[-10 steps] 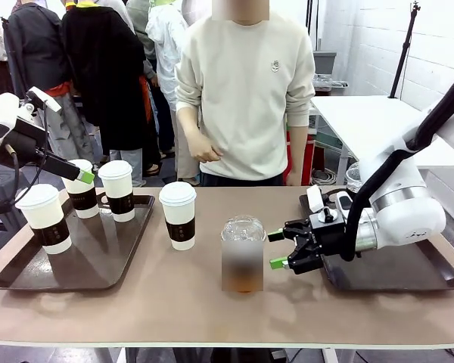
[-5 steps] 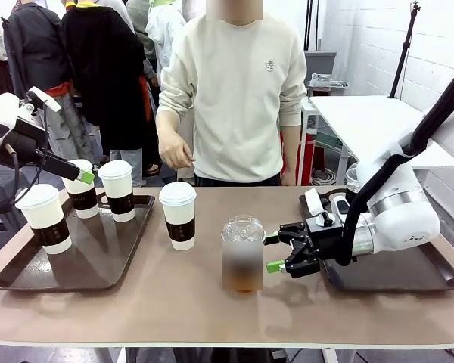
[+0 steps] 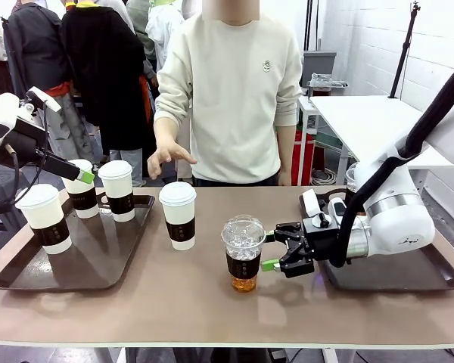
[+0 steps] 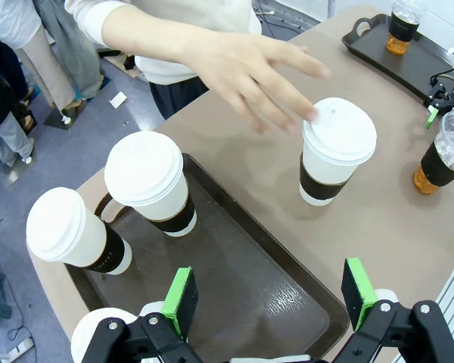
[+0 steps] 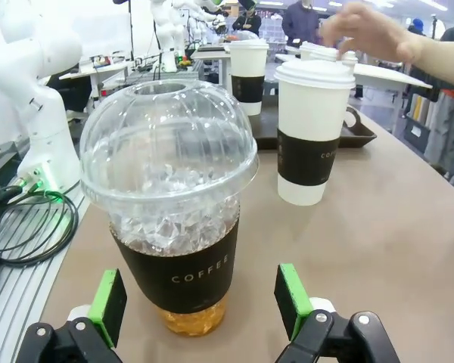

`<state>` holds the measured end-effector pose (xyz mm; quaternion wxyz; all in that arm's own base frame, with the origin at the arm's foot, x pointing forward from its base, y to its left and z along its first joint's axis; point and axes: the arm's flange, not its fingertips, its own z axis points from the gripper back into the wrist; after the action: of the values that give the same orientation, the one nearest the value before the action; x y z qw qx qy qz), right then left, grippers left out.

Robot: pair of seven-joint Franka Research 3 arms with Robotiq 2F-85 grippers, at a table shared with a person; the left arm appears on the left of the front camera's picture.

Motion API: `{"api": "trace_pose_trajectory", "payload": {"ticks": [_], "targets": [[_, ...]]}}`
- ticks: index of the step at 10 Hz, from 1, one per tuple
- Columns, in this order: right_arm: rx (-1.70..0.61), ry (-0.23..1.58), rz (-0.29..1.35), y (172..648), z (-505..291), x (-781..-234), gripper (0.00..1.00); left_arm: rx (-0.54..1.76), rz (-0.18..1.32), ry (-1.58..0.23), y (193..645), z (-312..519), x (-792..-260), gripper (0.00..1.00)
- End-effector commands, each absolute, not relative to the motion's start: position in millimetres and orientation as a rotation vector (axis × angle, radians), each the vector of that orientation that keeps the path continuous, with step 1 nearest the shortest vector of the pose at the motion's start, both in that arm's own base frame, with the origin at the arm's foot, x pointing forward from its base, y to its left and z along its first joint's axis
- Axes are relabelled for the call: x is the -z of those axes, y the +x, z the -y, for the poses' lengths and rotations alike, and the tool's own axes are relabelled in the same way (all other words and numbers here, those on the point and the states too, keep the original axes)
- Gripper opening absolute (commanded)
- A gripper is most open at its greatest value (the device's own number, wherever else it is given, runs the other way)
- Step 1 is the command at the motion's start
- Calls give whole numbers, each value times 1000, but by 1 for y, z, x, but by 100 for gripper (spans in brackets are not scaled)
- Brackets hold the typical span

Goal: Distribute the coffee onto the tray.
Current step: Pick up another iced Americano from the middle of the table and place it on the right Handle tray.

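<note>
Right gripper [image 3: 271, 250] open beside clear dome-lidded iced coffee cup [image 3: 244, 253], mid-table, untrayed. Left gripper [image 4: 268, 295] open over dark brown left tray [image 3: 15, 272] holding three white lidded cups. Fourth white cup [image 3: 178, 215] still off-tray.

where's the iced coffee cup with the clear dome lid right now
In the front view the clear dome-lidded cup stands on the bare table near its middle, between the two trays, just left of the open right gripper and right of a white lidded cup.
</note>
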<state>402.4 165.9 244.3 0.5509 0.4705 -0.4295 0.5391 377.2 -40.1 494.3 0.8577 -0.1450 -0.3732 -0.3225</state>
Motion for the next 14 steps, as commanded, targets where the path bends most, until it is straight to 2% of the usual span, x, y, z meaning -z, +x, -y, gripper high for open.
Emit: {"api": "trace_pose_trajectory", "payload": {"ticks": [1, 10, 14], "targets": [[-1272, 1113, 1065, 407, -179, -238, 100, 677, 781, -312, 378, 39, -494, 100], [-1294, 1215, 1017, 417, -203, -240, 100, 677, 781, -312, 378, 39, -494, 100], [-1316, 1267, 938, 420, -223, -236, 100, 677, 781, -312, 378, 39, -494, 100]]}}
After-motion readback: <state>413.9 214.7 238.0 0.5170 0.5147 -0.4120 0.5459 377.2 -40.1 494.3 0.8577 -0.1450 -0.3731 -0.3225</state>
